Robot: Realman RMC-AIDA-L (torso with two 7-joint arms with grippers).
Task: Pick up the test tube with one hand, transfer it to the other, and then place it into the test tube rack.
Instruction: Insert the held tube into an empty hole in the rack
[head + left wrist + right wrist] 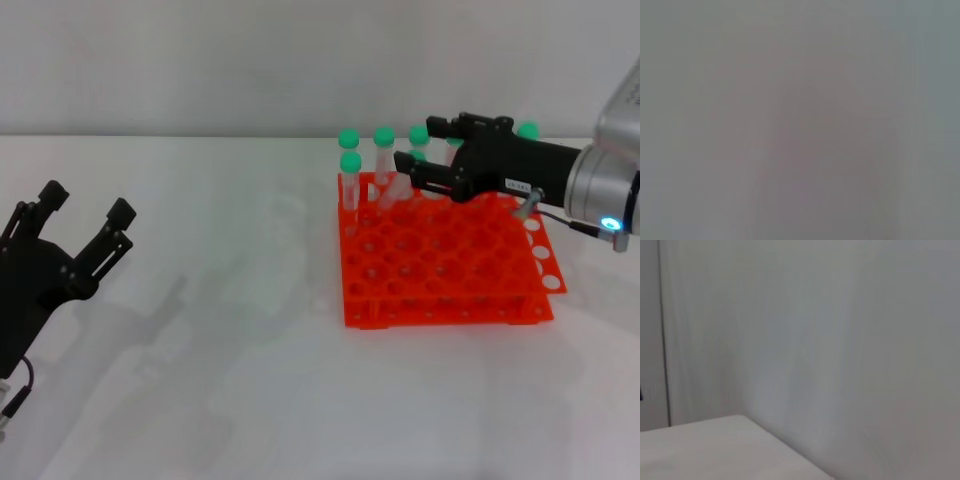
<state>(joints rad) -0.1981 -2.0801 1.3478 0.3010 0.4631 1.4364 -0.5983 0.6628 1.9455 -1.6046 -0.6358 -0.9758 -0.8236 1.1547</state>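
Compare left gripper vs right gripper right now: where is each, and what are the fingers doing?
The left gripper is held up at the table's left edge, far from the test tube rack; the right gripper reaches in over the rack's back rows among the green-capped tubes. The left gripper's fingers are spread and hold nothing; the right gripper's fingers are partly open. Both are black with jointed fingers.

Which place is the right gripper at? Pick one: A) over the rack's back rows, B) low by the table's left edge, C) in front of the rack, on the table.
A: the right gripper reaches over the back of the rack, among the capped tubes, while the left gripper sits open far to the left.
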